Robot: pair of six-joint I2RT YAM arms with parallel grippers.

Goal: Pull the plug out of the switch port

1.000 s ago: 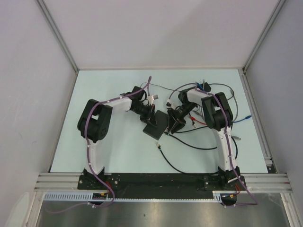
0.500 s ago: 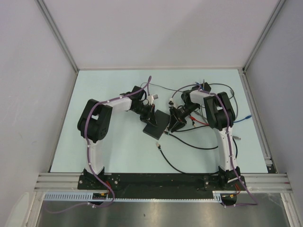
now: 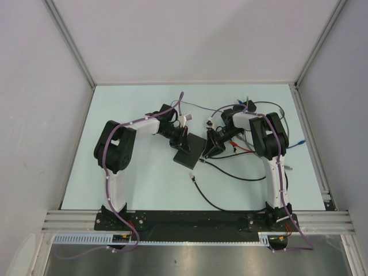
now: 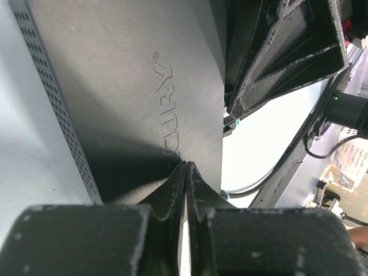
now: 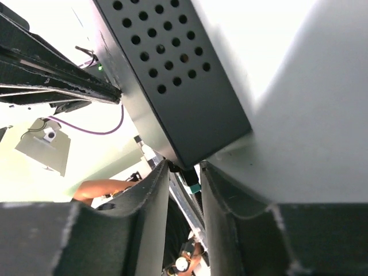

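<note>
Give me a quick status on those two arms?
Left fingers shut, tips on black box. Right fingers straddle teal plug at box edge, grip unclear. Loose cables nearby.

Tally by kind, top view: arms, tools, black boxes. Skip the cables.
arms: 2 (left arm, right arm)
tools: 2 (left tool, right tool)
black box: 1
total: 5

A box [image 3: 191, 152] lies on the table [image 3: 132, 184] between two tools: left tool [image 3: 181, 140] at its far-left edge, right tool [image 3: 208, 150] at its right edge. Cables [image 3: 195, 179] trail right and nearer.
</note>
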